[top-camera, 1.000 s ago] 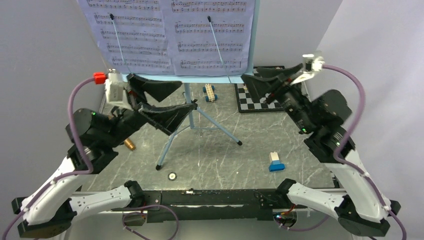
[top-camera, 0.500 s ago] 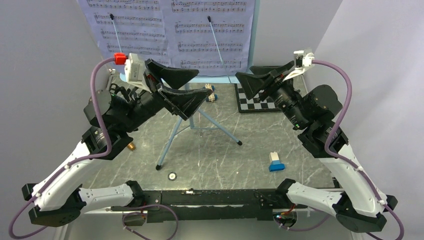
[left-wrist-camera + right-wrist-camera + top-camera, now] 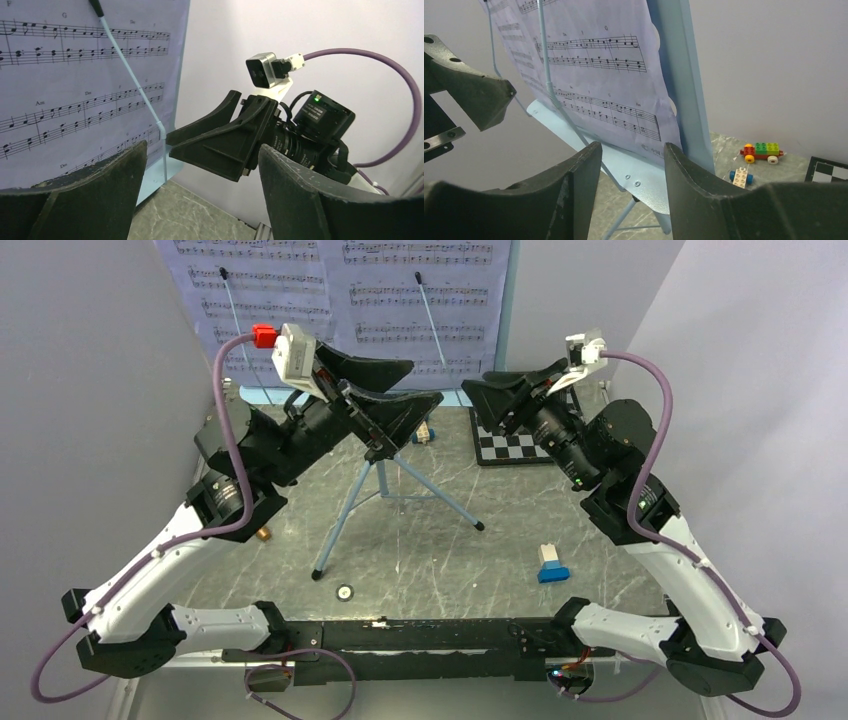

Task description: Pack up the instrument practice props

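The light-blue music stand stands on its tripod at the table's back centre. White sheet-music pages rest on its desk under two thin holder arms. My left gripper is open and empty, raised in front of the desk's lower edge. My right gripper is open and empty, facing it from the right. In the right wrist view my gripper has the desk's ledge and the pages just beyond its jaws. The gold-brown microphone peeks out under my left arm. No mic stand shows clearly.
A chessboard lies at the back right. A colourful brick car and a small wheeled brick sit behind the stand. A blue-and-white brick and a small round piece lie near the front. Grey walls close in on both sides.
Both arms have swung inward toward the stand's desk, the left up and right, the right a little left. Both grippers stay open and empty.
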Robot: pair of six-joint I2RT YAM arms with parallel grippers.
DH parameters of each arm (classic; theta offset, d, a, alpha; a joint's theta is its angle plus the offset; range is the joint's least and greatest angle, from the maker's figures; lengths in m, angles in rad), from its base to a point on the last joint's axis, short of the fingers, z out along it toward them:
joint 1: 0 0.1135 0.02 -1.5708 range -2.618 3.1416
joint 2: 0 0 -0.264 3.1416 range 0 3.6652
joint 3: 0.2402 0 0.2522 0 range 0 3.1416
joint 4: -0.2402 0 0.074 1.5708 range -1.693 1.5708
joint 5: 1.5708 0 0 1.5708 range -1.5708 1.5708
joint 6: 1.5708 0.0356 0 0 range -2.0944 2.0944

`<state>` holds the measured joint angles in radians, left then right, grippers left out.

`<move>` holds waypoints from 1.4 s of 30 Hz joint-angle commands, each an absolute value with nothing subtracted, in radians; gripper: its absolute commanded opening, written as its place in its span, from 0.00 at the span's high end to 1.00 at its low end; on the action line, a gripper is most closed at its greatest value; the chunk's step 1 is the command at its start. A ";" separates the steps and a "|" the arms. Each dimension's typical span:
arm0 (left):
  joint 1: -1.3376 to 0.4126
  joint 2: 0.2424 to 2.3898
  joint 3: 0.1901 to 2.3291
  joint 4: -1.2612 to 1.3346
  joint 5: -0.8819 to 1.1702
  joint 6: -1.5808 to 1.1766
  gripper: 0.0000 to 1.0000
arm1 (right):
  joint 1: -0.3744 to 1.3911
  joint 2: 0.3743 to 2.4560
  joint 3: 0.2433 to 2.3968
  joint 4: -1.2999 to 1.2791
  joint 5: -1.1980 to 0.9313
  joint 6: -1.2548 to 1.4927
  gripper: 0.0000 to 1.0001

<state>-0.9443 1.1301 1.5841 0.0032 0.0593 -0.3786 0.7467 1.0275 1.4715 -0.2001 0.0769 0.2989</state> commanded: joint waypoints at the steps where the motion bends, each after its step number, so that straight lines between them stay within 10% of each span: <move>1: -0.949 1.143 1.610 0.045 0.003 -0.352 0.16 | 0.746 1.031 1.507 -0.148 0.074 0.307 0.49; 10: -0.948 1.175 1.631 0.054 -0.048 -0.319 0.17 | 0.746 1.006 1.460 -0.133 0.121 0.303 0.46; 19: -0.946 1.228 1.679 0.056 -0.045 -0.302 0.28 | 0.747 1.036 1.491 -0.139 0.090 0.290 0.66; 42: -0.937 1.270 1.723 0.063 -0.043 -0.335 0.39 | 0.747 1.011 1.559 -0.229 0.109 0.344 0.31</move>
